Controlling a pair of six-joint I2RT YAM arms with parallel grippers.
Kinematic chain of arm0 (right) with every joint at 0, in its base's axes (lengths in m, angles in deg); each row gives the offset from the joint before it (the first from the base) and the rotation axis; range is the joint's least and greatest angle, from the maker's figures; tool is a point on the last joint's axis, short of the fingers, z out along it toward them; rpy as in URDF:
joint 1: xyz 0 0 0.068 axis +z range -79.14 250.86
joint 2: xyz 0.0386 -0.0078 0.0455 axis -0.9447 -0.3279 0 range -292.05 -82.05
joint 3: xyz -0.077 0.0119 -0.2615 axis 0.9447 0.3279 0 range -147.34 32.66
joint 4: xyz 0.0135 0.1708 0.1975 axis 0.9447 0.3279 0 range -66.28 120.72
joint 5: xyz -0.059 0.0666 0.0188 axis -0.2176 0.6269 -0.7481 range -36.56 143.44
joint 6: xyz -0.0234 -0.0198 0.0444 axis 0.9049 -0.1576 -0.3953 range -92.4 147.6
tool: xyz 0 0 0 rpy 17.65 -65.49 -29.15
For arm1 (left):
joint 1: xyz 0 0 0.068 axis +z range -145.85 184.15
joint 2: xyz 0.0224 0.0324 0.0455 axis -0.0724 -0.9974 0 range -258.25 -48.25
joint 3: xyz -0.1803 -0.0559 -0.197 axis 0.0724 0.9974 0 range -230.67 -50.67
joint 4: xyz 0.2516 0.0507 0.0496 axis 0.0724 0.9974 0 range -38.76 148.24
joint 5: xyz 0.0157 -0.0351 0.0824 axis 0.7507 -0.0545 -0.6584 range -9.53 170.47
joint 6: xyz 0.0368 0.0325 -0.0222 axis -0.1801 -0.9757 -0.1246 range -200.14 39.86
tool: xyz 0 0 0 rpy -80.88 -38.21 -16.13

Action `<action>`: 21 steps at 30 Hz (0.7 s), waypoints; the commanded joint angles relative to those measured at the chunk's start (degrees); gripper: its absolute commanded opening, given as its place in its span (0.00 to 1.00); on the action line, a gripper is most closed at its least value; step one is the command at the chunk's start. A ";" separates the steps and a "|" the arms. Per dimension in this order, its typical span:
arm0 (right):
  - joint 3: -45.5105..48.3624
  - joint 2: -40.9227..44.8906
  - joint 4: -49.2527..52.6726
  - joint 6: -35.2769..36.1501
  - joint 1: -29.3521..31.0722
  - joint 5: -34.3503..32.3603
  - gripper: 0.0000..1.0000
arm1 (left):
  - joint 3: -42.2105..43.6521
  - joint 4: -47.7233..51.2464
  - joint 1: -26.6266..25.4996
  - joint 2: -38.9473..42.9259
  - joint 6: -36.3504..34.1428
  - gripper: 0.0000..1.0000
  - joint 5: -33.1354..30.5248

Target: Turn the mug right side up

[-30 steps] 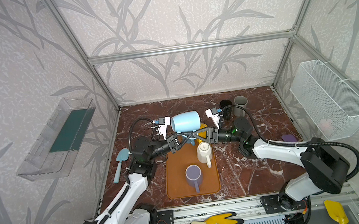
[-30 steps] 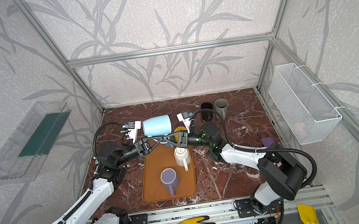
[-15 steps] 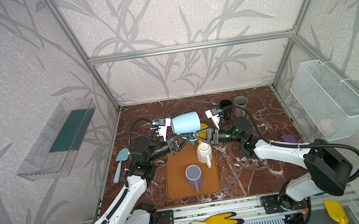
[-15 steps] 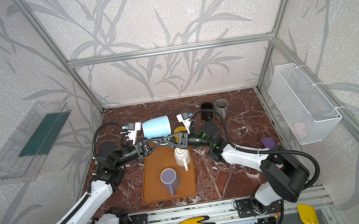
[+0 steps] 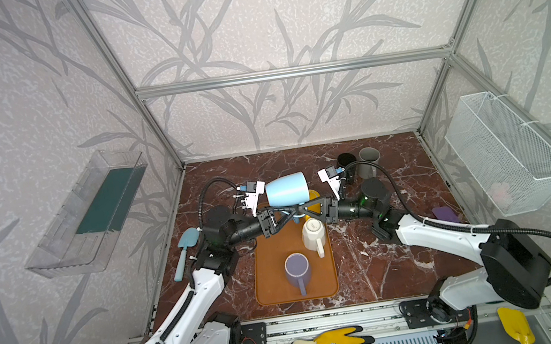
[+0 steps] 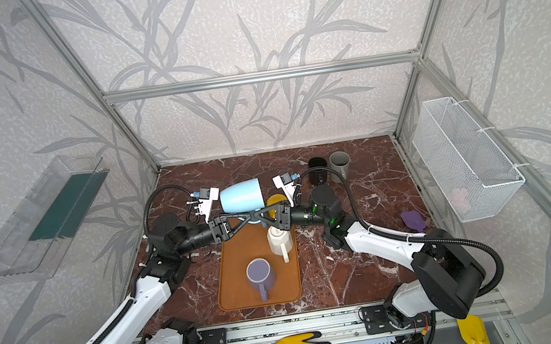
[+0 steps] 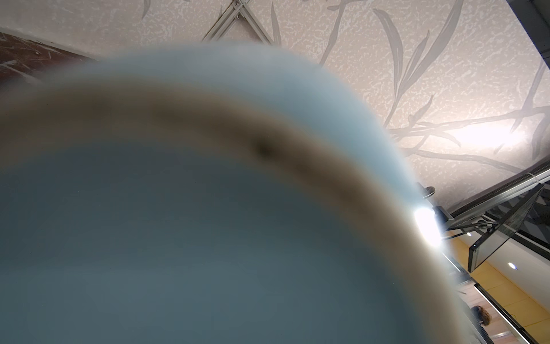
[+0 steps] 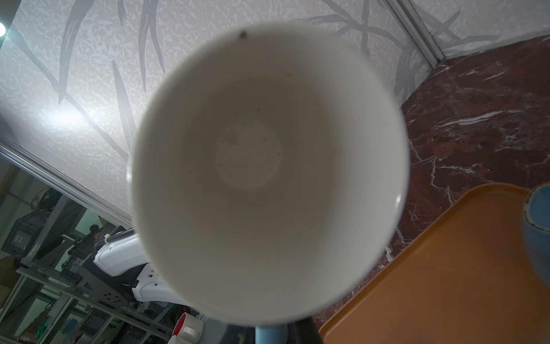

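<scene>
Pointing its mouth rightward, mug (image 5: 286, 189) hangs horizontal.

An orange tray (image 5: 272, 290) sits on the bench (image 5: 389, 266), a purple mug (image 5: 297, 268) upright on it. A black cup (image 5: 346, 160) and a grey cup (image 5: 369, 159) stand at one o'clock, a teal scoop (image 5: 187, 238) at nine o'clock.

Light blue ceramic mug (image 5: 286, 189) on its side above rear edge of orange plastic tray (image 5: 268, 265). On tray: white ceramic mug (image 5: 313, 235) right rear, purple mug (image 5: 296, 268) front centre. Blue plastic scoop (image 5: 187, 242) left of tray.
</scene>
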 commanded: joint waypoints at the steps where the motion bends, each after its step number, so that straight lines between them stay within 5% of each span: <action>1: -1.72 3.11 -1.10 2.99 0.16 0.78 0.00 | -2.74 -0.53 -0.01 0.81 -1.60 0.35 0.71; 14: -1.78 5.92 4.98 5.81 0.16 1.32 0.00 | -4.27 5.35 0.08 1.90 -4.82 0.32 0.33; 21: -2.15 5.55 4.03 5.55 0.50 1.61 0.00 | -4.28 5.25 0.09 1.50 -4.73 0.16 0.84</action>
